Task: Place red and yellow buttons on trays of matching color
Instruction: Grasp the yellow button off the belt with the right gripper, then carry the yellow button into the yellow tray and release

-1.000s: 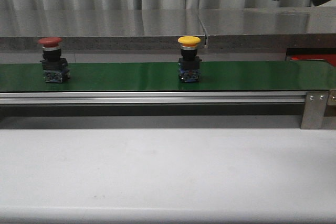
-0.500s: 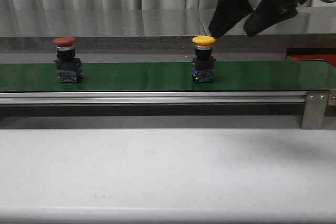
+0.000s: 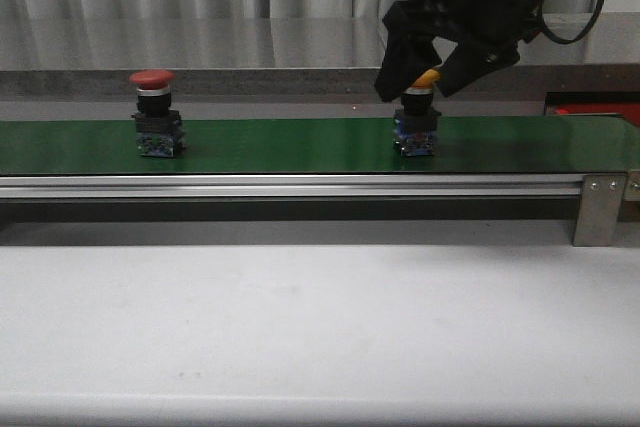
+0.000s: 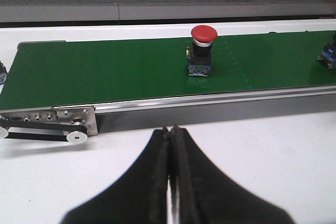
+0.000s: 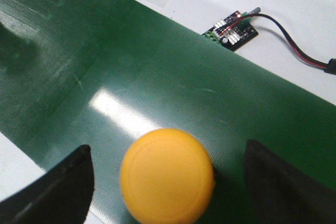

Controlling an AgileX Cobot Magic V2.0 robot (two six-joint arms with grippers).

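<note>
While my right gripper [image 3: 428, 75] hung with jaws spread wide astride the yellow button [image 5: 167, 176] on the green belt [image 3: 280, 144], grasping nothing, the step was pickup: closing came next.

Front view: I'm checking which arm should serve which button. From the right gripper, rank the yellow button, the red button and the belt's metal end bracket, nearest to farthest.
1. Yellow button: on the green belt, directly under the open right gripper.
2. Metal end bracket: lower right, at the belt's end.
3. Red button: far left on the belt.
</note>
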